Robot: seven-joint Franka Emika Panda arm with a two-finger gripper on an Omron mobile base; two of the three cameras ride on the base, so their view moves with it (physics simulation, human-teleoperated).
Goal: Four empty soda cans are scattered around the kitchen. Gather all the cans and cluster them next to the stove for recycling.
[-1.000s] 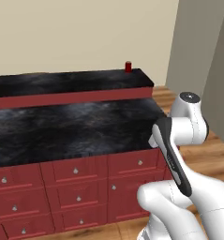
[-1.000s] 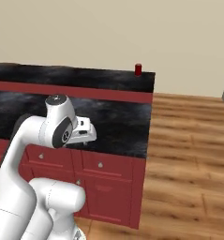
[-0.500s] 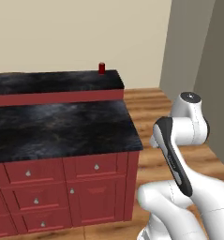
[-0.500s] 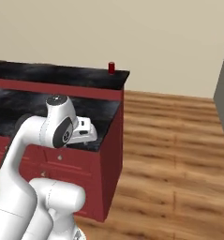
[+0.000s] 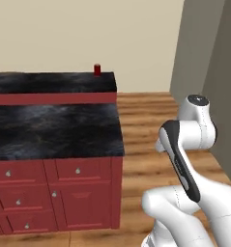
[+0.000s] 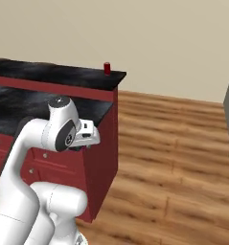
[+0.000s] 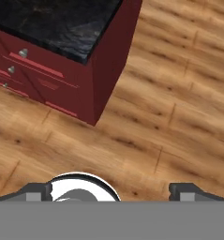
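From here the main risk we see is distance: the red soda can (image 5: 97,69) stands upright near the far end of the raised back ledge of the counter (image 5: 54,130), well apart from the arm, so a reach begun at this spot would likely fall short or drag the forearm across the counter edge. A second risk, in our judgement, is the can's place close to the ledge's corner; a sideways nudge from 1 finger could tip it off onto the wood floor (image 7: 179,93) behind. We also see no stove and none of the purple cans in these views, so the drop-off spot is unknown for now. The arm is folded tight over its base, elbow high, wrist bent so the end effector (image 7: 111,191) points down at the floor beside the red cabinet (image 7: 62,75) corner. Its 2 finger tips stand wide apart at the bottom of the hand view, with nothing between them but floor and our own white base, so we judge it empty.
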